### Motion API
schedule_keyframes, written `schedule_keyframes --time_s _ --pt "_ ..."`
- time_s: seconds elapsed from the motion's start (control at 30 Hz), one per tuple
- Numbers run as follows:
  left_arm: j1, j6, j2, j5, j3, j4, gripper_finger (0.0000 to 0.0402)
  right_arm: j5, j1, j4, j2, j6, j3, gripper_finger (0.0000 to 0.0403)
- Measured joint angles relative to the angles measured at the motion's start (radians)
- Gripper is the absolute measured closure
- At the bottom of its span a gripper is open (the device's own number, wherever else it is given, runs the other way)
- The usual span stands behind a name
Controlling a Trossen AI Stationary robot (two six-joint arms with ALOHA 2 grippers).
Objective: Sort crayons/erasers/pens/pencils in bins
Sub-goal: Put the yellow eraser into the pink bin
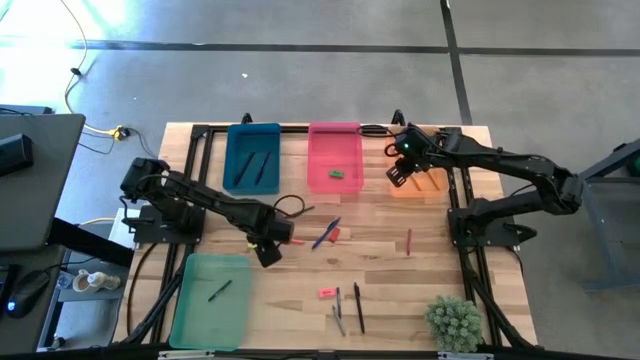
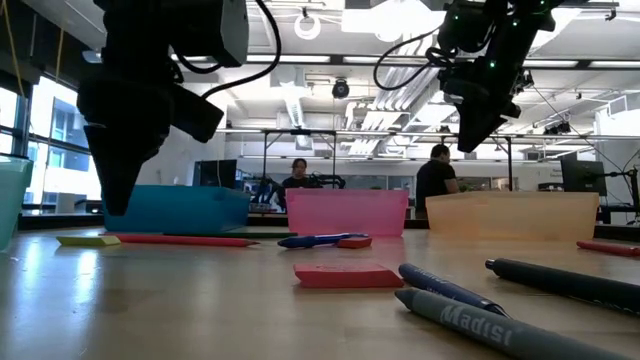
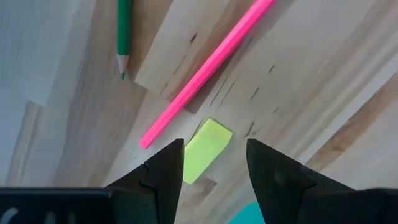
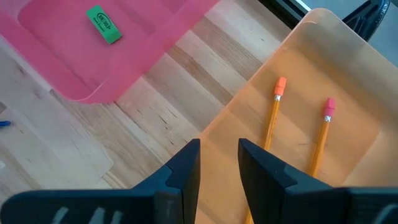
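Note:
My left gripper (image 1: 268, 250) (image 3: 214, 163) hangs open just above the yellow eraser (image 3: 206, 149) (image 2: 88, 240), which lies flat on the wood between its fingers' line. A pink pencil (image 3: 205, 68) and a green pencil (image 3: 124, 34) lie beside the eraser. My right gripper (image 1: 405, 170) (image 4: 219, 163) hovers over the orange bin (image 1: 418, 185), narrowly open and empty. Two orange pencils (image 4: 270, 121) lie in that bin. The pink bin (image 1: 334, 150) holds the green eraser (image 4: 102, 25). Two pens (image 1: 252, 168) lie in the blue bin. A dark pen (image 1: 220, 291) lies in the green bin (image 1: 205, 310).
On the wood lie a blue pen (image 1: 326, 233), a red stick (image 1: 409, 241), the pink eraser (image 1: 327, 292) (image 2: 348, 275) and two dark pens (image 1: 350, 310). A small green plant (image 1: 455, 322) stands at the near right corner. People sit in the room beyond.

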Motion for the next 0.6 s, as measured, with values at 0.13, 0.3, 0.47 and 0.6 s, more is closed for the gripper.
schedule_keyframes --time_s 0.13,0.3,0.47,0.6 --pt "0.005 0.04 0.0 0.003 0.0 -0.005 0.0241 -0.003 0.0 -0.002 0.0 0.007 0.0 0.0304" --pt "0.011 0.062 0.0 0.013 0.0 -0.045 0.0241 -0.014 0.0 -0.005 0.0 0.007 0.0 0.0304" --pt "0.01 0.074 0.022 0.035 0.0 -0.052 0.0241 -0.014 0.0 -0.006 0.0 0.007 0.0 0.0304" --pt "-0.007 0.074 0.059 0.035 -0.001 -0.045 0.0241 -0.015 0.0 -0.011 0.0 0.009 0.0 0.0304"
